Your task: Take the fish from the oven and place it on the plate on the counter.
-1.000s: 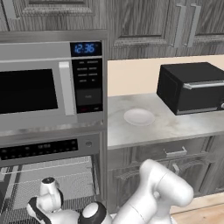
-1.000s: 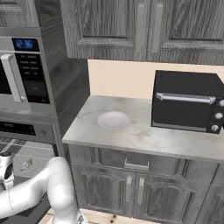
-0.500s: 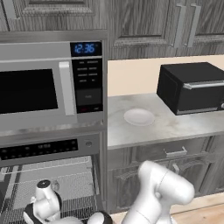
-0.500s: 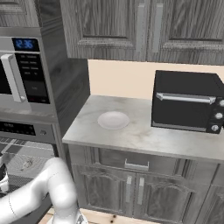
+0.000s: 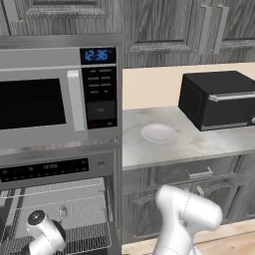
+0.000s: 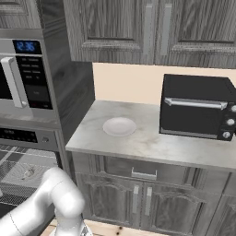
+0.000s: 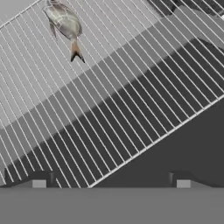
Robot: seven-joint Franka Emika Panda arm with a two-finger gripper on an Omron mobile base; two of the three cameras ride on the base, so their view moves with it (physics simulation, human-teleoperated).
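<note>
Oven, open, below the microwave: wire rack carries the fish, lying flat, tail toward the rack's front edge. Gripper: jaws spread wide, empty, hovering over the rack front, well short of the fish. Counter: white plate, bare, near the left end; black toaster oven at right.

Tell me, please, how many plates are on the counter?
1. The plate lies on the counter, left of the black toaster oven, with nothing on it. No other plate shows in these views.
</note>
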